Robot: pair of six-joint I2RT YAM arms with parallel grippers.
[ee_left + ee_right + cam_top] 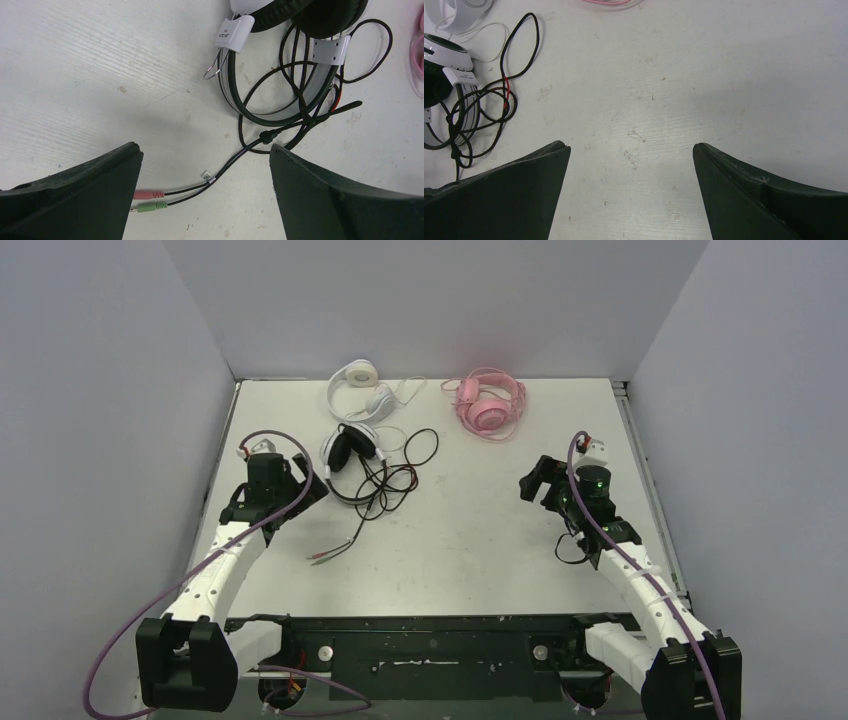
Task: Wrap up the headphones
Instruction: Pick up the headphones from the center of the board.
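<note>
The black-and-white over-ear headset (346, 450) is found lying on the white table top (480, 540), left of centre and toward the far side. Its thin black cable (398, 478) is spread in loose, untidy loops beside the headband and partly across it. The cable is seen to run back toward the near side and to end in a pink plug (149, 194) and a green plug (151, 206), laid side by side on the table (the wrist view places them just beside the tip of one finger). An all-white headset (358, 387) with a white cord is noted just behind the first, close to the back wall. A pink headset (490, 403) with a pink cable is placed to the right of that one, apart from both. The left gripper (205, 150) is held above the table on the near side of the black-and-white headset, its jaws spread wide with nothing grasped; the cable passes beneath the gap. The right gripper (631, 147) is held over the table at the right, well apart from all three headsets, its jaws likewise released and empty.
</note>
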